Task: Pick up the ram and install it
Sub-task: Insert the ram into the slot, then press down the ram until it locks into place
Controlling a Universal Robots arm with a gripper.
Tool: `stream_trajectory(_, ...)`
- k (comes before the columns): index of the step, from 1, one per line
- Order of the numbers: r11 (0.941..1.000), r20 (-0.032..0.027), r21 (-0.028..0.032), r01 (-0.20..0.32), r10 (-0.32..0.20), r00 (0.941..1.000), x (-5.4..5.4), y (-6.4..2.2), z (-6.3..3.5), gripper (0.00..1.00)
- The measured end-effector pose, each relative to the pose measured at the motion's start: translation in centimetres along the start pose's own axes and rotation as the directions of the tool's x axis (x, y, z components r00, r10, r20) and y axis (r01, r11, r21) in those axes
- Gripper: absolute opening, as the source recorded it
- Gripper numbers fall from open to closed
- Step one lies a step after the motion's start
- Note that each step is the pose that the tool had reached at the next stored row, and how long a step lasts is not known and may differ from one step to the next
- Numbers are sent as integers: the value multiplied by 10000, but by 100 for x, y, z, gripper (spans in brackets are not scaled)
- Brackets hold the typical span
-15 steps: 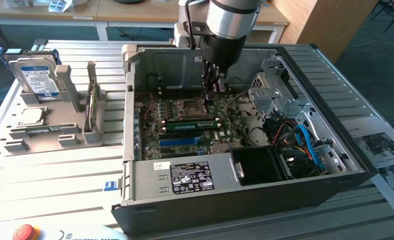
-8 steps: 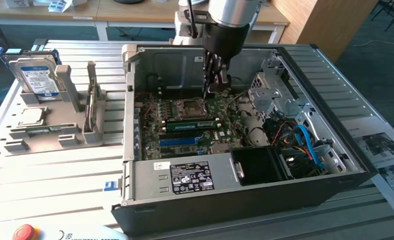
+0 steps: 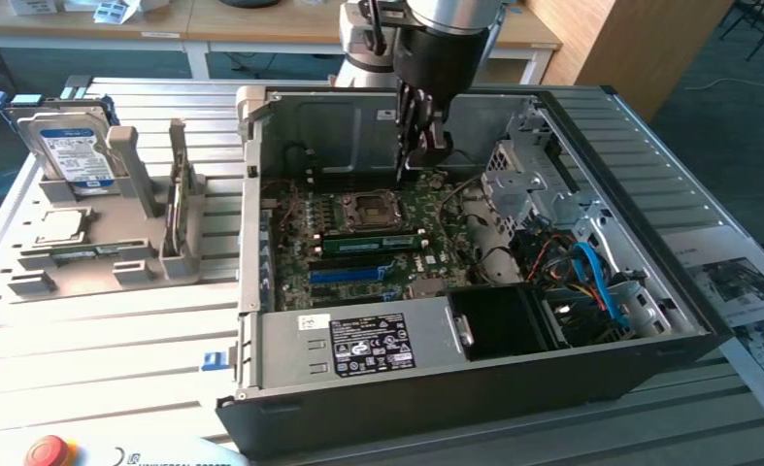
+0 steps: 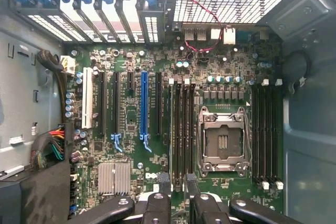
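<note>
Exterior view: the black two-fingered gripper (image 3: 423, 160) hangs inside the open grey computer case (image 3: 330, 121), above the long green ram stick (image 3: 371, 241), which stands slotted just beside the square metal CPU socket (image 3: 362, 207).

Wrist view: the gripper (image 4: 177, 190) has its fingers apart and empty. Seating looks like the step in hand; any press must go straight down.

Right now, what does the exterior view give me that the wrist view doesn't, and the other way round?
Exterior view adds: the hard drive standing outside the case, the power supply, and the ram as a green stick standing in a slot beside the CPU socket.
Wrist view adds: the white slot, the heatsink and the rear grille.
Both share: the CPU socket, the blue slot, and the gripper, jaws open, above the motherboard.
</note>
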State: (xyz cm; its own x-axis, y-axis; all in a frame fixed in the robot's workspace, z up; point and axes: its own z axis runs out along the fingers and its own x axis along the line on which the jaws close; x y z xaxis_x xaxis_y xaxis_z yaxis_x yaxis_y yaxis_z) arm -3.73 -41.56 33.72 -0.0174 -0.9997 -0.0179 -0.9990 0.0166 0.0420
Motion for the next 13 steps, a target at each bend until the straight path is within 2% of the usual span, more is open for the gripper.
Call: stream_trajectory(13,10000,0,0,0,0,10000,0,0,0,25)
